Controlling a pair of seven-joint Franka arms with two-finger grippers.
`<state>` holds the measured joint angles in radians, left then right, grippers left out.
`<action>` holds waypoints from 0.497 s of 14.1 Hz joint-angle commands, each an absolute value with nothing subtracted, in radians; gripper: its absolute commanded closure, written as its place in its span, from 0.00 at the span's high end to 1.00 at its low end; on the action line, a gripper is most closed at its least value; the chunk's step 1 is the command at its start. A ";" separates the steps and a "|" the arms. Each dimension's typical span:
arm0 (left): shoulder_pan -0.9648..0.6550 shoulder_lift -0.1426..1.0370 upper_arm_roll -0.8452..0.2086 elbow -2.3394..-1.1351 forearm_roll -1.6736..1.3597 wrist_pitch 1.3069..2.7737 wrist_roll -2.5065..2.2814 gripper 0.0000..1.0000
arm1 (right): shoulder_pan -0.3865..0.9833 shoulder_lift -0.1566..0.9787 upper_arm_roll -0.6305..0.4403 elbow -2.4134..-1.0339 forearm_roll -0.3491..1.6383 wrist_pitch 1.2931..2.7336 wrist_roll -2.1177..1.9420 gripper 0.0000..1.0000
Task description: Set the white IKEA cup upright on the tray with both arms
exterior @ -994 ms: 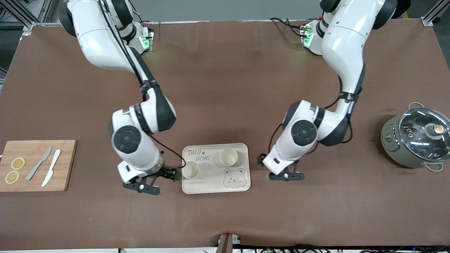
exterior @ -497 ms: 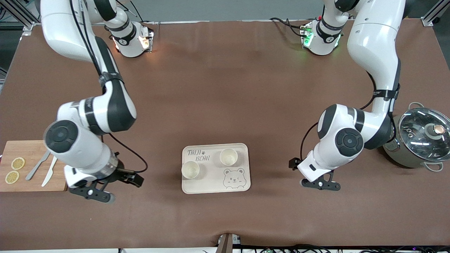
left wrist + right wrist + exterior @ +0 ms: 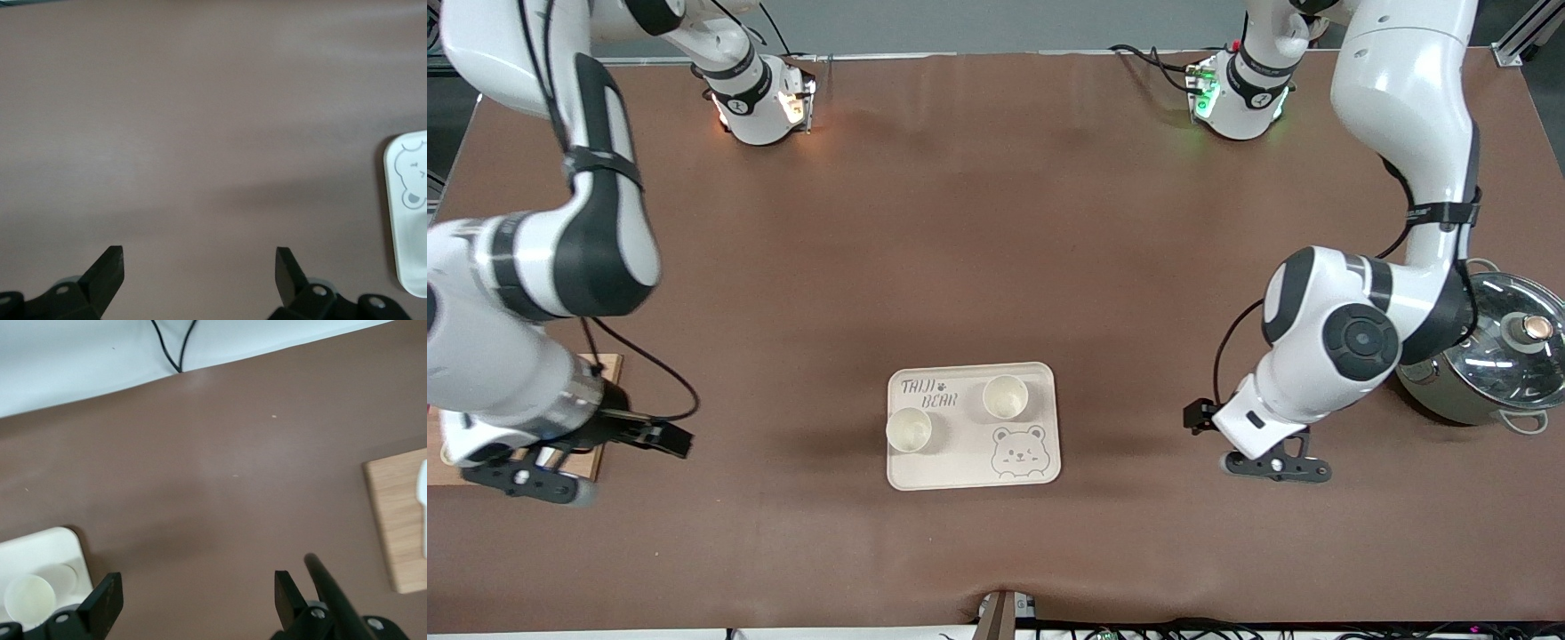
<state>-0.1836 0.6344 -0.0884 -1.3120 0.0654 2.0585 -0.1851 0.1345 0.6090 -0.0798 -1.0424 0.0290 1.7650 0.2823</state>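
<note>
The cream tray point(image 3: 1040, 382) printed with lettering and a bear face lies in the middle of the table, toward the front camera. Two white cups stand upright on it: one point(image 3: 909, 429) at the edge toward the right arm's end, one point(image 3: 1005, 396) beside the lettering. My right gripper point(image 3: 669, 439) is open and empty, above the table between the tray and the wooden board; its wrist view point(image 3: 197, 590) shows the tray corner point(image 3: 57, 543) and a cup point(image 3: 29, 597). My left gripper point(image 3: 1197, 418) is open and empty over bare table between tray and pot; its wrist view point(image 3: 199, 263) shows the tray's edge point(image 3: 393, 220).
A wooden cutting board point(image 3: 609, 363) lies at the right arm's end, mostly hidden under that arm; it shows in the right wrist view point(image 3: 397, 520) with a white knife point(image 3: 421, 513) on it. A pot with a glass lid point(image 3: 1485, 356) stands at the left arm's end.
Both grippers have drawn away from the tray, the right one from the cup toward the cutting board, the left one toward the pot. Both cups stay upright on the tray.
</note>
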 commanded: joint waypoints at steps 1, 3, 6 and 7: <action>-0.126 0.539 -0.100 -1.345 0.072 2.024 -0.179 1.00 | 0.063 0.529 -0.061 -1.077 0.069 1.706 0.189 1.00; -0.077 0.455 -0.107 -1.344 0.072 1.878 -0.152 1.00 | 0.029 0.468 -0.061 -1.130 0.081 1.697 0.140 1.00; -0.032 0.326 -0.107 -1.344 0.052 1.682 -0.089 1.00 | -0.018 0.388 -0.063 -1.206 0.084 1.698 0.052 1.00; -0.011 0.289 -0.106 -1.345 0.026 1.646 -0.065 1.00 | -0.029 0.362 -0.064 -1.222 0.084 1.694 0.037 1.00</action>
